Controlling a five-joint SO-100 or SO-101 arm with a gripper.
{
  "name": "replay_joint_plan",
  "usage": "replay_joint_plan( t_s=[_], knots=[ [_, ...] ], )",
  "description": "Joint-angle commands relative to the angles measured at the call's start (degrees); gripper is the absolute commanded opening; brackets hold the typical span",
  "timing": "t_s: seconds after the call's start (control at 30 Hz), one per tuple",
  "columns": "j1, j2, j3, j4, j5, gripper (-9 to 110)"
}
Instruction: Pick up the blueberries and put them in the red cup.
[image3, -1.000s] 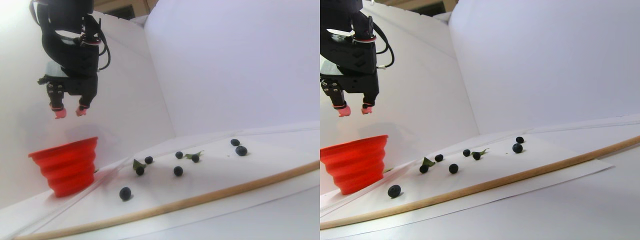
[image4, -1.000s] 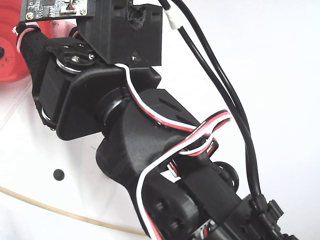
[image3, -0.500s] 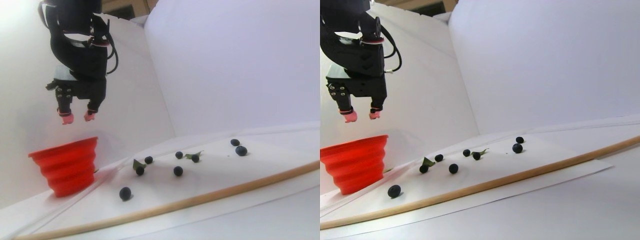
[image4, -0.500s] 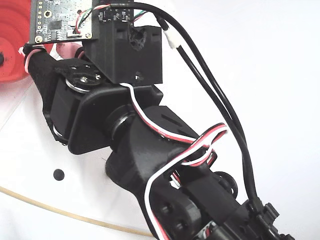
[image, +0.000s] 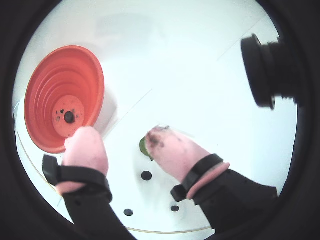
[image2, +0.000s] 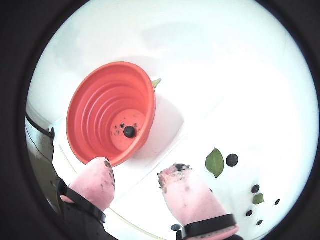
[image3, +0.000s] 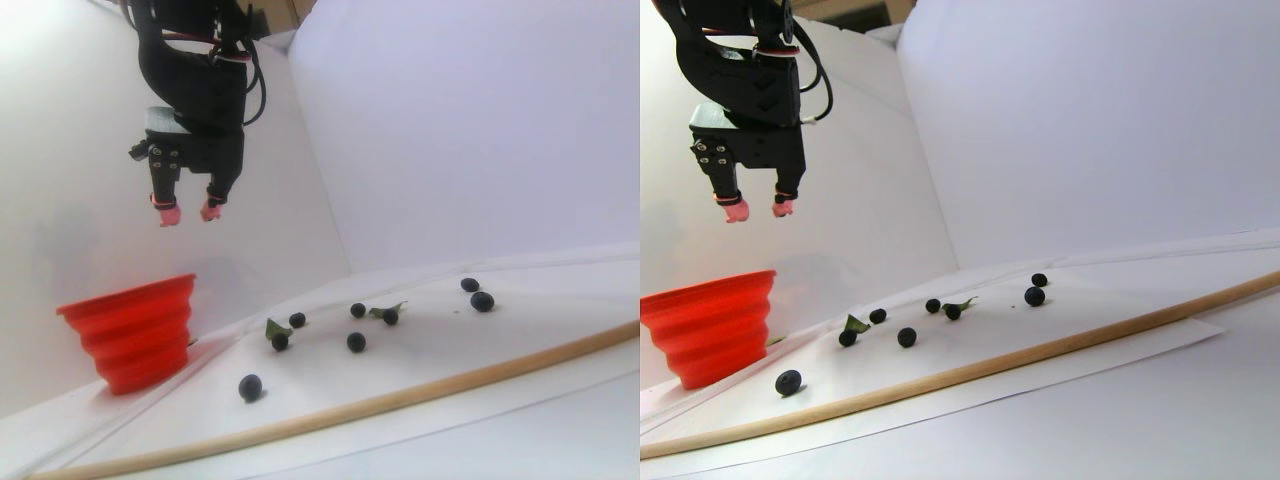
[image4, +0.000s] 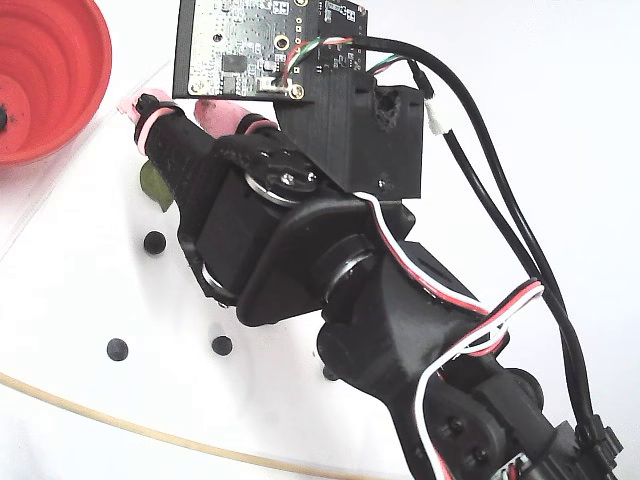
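At upper left of stereo pair view, gripper (image3: 186, 213) hangs released, empty; one berry (image2: 130, 131) in red cup (image2: 80, 107). Next: descend vertical onto nearest of blueberries (image3: 250, 387), close gently.

Bright, even light washes the white table (image2: 240, 75) almost featureless in both wrist views, whose fisheye lenses bend the scene inside a black circular border. The cup (image2: 112, 117) throws a faint soft shadow rightward. The nearby arm (image4: 330, 260) looks sharp in the fixed view.
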Motion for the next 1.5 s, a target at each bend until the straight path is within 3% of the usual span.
replay_joint_plan(
  t_s=[0.0,0.8,1.47],
  knots=[
    [0.09,8.17,-0.97,0.18,-0.79,18],
    [7.29,10.02,6.68,0.97,-4.83,17],
    [9.32,1.58,7.38,-4.75,-7.38,18]
  ],
)
